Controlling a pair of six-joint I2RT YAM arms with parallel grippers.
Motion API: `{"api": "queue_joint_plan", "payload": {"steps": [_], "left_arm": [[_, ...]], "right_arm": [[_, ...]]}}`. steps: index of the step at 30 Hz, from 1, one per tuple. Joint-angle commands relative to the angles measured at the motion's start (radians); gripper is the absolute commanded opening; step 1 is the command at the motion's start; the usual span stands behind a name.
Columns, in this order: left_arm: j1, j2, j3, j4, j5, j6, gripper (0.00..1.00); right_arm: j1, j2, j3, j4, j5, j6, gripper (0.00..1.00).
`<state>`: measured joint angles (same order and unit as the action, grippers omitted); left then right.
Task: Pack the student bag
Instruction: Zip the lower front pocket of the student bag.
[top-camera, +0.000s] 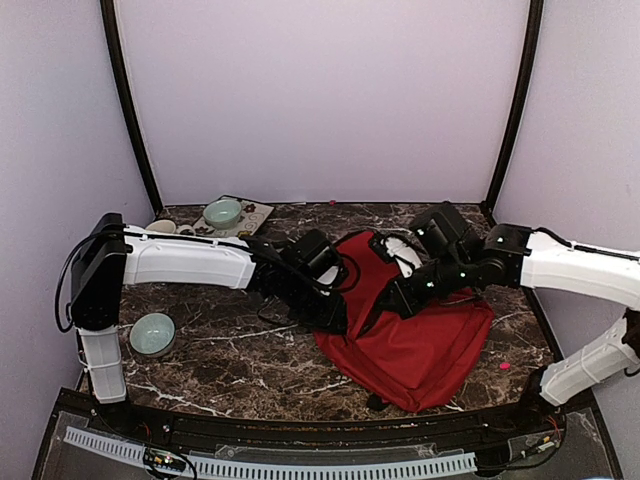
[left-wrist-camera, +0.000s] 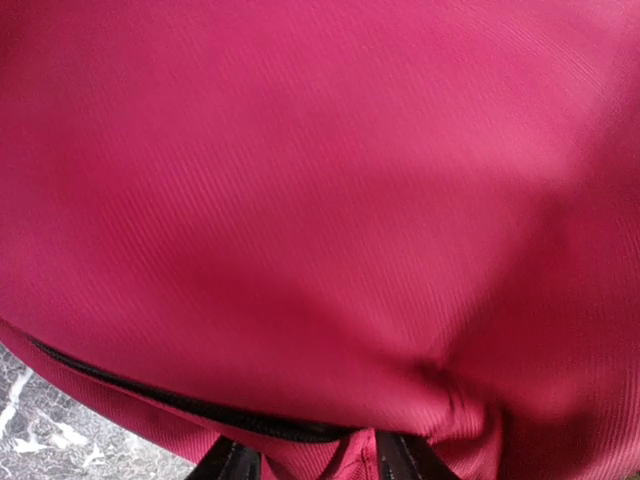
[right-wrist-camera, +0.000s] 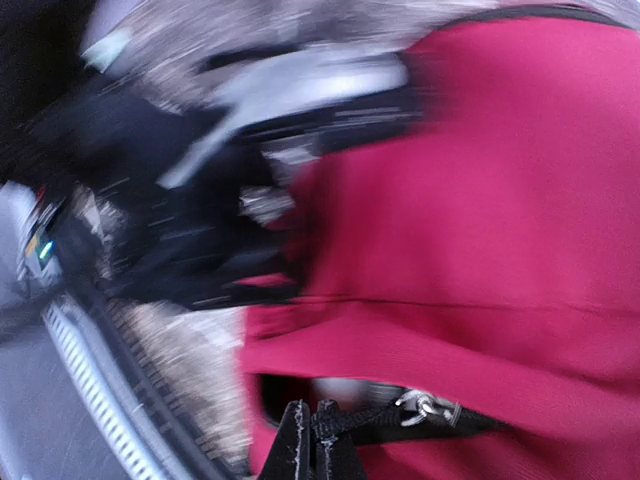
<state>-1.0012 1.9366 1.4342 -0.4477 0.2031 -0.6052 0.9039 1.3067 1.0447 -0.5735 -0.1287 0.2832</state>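
Right of centre on the table (top-camera: 250, 350) lies the red bag (top-camera: 420, 345), crumpled. Left gripper (left-wrist-camera: 315, 462) is half open, a fold of bag fabric loose between its jaws (it puckers there). Right gripper (right-wrist-camera: 312, 445) is clamped tight on a black zip pull (right-wrist-camera: 400, 415). Front bowl (top-camera: 152, 333) and back bowl (top-camera: 222, 212) sit far left.

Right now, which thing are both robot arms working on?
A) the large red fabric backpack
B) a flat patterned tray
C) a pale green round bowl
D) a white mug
A: the left gripper is half open around a fold of the large red fabric backpack, and the right gripper pinches its black zip pull.
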Motion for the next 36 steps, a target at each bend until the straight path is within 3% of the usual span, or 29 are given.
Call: {"api": "queue_joint_plan", "payload": {"steps": [1, 8, 13, 20, 29, 34, 36], "left_arm": [[0.004, -0.002, 0.019, 0.038, 0.017, 0.01, 0.42], [0.005, -0.015, 0.041, 0.044, 0.011, 0.02, 0.42], [0.006, -0.043, 0.02, 0.028, -0.002, 0.024, 0.42], [0.012, -0.046, 0.032, 0.05, 0.028, 0.023, 0.41], [0.019, -0.069, 0.059, 0.043, 0.042, 0.021, 0.4], [0.021, -0.098, 0.079, 0.012, 0.028, 0.001, 0.39], [0.021, -0.135, 0.054, 0.03, 0.026, -0.023, 0.38]], "right_arm": [[0.166, 0.042, 0.027, 0.064, -0.137, -0.039, 0.0], [0.185, 0.131, 0.021, 0.005, -0.11, -0.022, 0.0], [0.183, 0.061, -0.019, -0.048, 0.039, -0.042, 0.0], [0.268, 0.107, 0.026, 0.137, -0.129, 0.003, 0.0], [0.293, 0.177, 0.053, 0.16, -0.253, -0.105, 0.0], [0.294, 0.233, 0.038, 0.085, -0.113, -0.101, 0.0], [0.293, 0.248, 0.015, 0.101, -0.129, -0.055, 0.0]]}}
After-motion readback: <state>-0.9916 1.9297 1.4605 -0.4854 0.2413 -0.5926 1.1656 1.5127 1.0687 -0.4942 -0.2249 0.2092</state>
